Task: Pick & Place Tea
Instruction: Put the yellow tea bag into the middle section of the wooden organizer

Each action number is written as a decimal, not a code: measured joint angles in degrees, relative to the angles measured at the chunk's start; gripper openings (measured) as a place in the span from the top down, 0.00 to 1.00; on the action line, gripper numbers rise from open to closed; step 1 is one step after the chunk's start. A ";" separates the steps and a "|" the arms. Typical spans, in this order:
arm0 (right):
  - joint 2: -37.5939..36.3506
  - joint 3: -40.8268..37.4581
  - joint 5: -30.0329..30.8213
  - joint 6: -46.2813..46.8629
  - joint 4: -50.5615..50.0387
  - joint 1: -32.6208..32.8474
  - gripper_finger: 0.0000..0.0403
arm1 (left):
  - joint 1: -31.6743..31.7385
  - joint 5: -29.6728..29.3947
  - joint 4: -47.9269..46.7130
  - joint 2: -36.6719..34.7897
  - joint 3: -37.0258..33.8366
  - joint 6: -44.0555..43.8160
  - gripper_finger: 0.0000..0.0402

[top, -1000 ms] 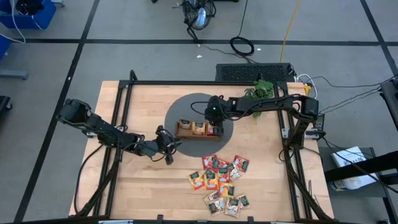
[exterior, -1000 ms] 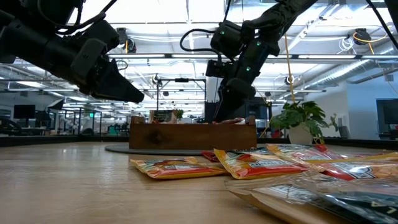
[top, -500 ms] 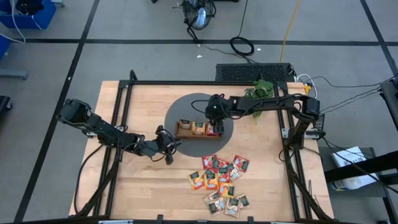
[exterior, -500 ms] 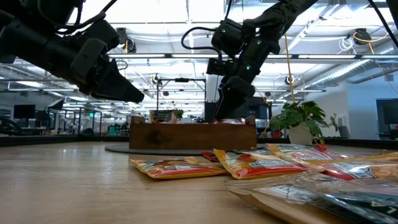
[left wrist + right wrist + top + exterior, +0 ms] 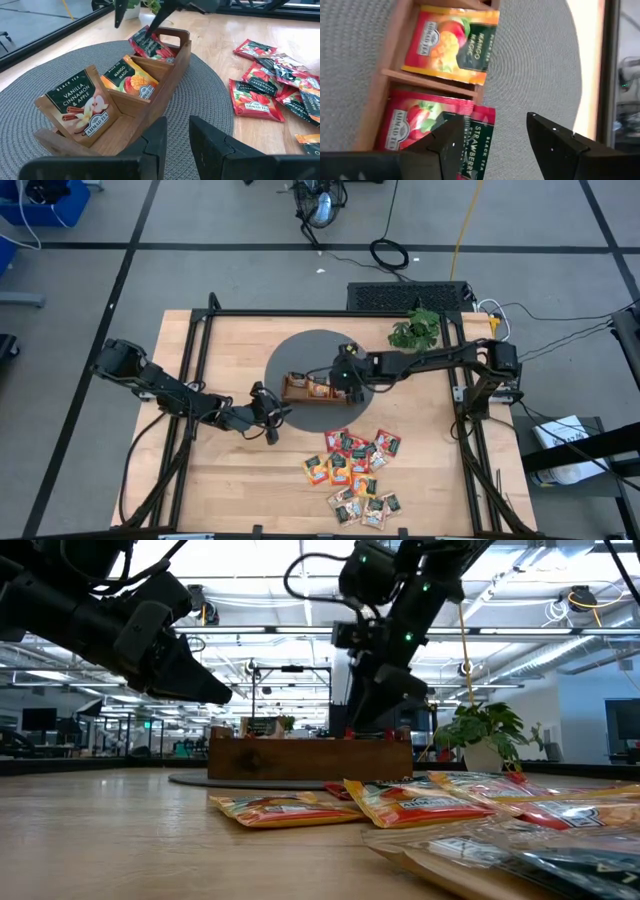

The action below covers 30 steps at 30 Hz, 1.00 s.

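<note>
Right gripper (image 5: pixel 347 380): over the tray's end compartment, jaws wide and empty; a red strawberry sachet (image 5: pixel 436 134) stands in the slot directly beneath, between the fingers but, as far as can be judged, free of them.

Left gripper (image 5: pixel 272 416): waits low over the edge of the grey mat, off to the side of the tray; jaws narrow, with only a slim gap between the fingers (image 5: pixel 156 145), and nothing held.

Tray (image 5: pixel 150 102): wooden, three compartments, on a round grey mat (image 5: pixel 315 345). It holds a vanilla-and-apple sachet (image 5: pixel 81 107), a mango sachet (image 5: pixel 131 77) and the strawberry one, all leaning upright with labels showing.

Loose tea (image 5: pixel 357 470): a scattered pile of flat red, orange and dark green sachets on the table, well apart from the right gripper, on the near side of the tray from it.

Key relation: the pile lies closer to the right gripper than to the left, so the right arm looks better placed for the next pick.

Long axes: the sachets lie flat at mixed angles, overlapping; an outer red one (image 5: pixel 388 444) would likely need the jaws turned across its short side.

Look: glossy printed rectangles, thin, likely slippery at the edges.
</note>
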 joint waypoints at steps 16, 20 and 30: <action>-10.18 -1.99 -10.12 2.33 -1.01 -3.78 0.67 | 0.02 0.35 -0.17 0.00 0.02 -0.26 0.78; -10.10 -5.19 -10.31 2.19 2.15 -4.10 0.84 | 0.02 0.36 -0.17 0.00 0.02 -0.19 0.78; -11.20 -5.73 -20.52 6.26 1.39 5.92 0.91 | -0.02 1.06 -0.23 0.00 0.01 -0.36 0.78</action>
